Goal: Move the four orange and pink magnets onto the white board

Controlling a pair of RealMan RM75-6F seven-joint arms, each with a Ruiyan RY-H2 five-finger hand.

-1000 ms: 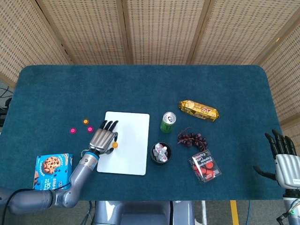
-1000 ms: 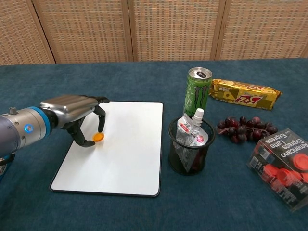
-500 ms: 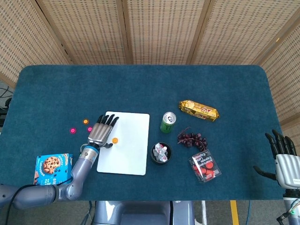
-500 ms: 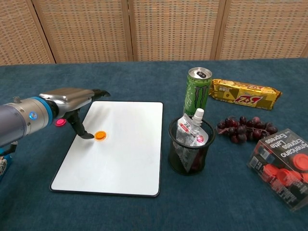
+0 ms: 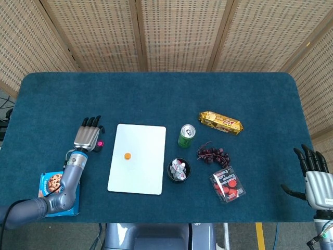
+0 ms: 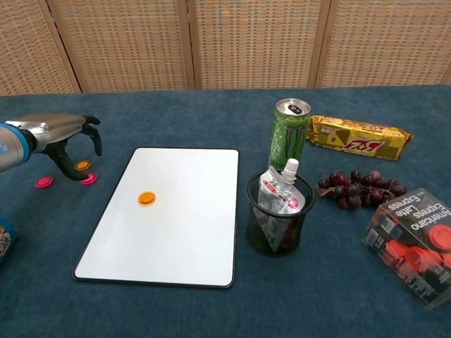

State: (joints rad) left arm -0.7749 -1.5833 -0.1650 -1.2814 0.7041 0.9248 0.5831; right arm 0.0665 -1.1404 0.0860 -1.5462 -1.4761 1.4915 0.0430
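The white board [image 5: 139,172] [image 6: 180,239] lies left of centre with one orange magnet [image 5: 127,155] [image 6: 146,198] on it. Left of the board, on the blue cloth, lie an orange magnet [image 6: 83,165] and two pink magnets [image 6: 88,179] [image 6: 44,182]. My left hand [image 5: 87,136] [image 6: 60,137] hovers over these with its fingers apart and curved downward, holding nothing. In the head view it hides all but one pink magnet [image 5: 100,143]. My right hand [image 5: 315,177] is held up above the table's right front corner, fingers spread and empty.
A cookie box [image 5: 52,187] lies at the front left. Right of the board stand a green can [image 6: 290,134] and a mesh cup [image 6: 278,218] holding a pouch. Grapes [image 6: 359,189], a gold snack bar [image 6: 359,137] and a clear box of red pieces [image 6: 412,243] lie further right.
My left hand let go of the orange magnet on the board and moved left off the board, over the loose magnets. The right hand stayed still.
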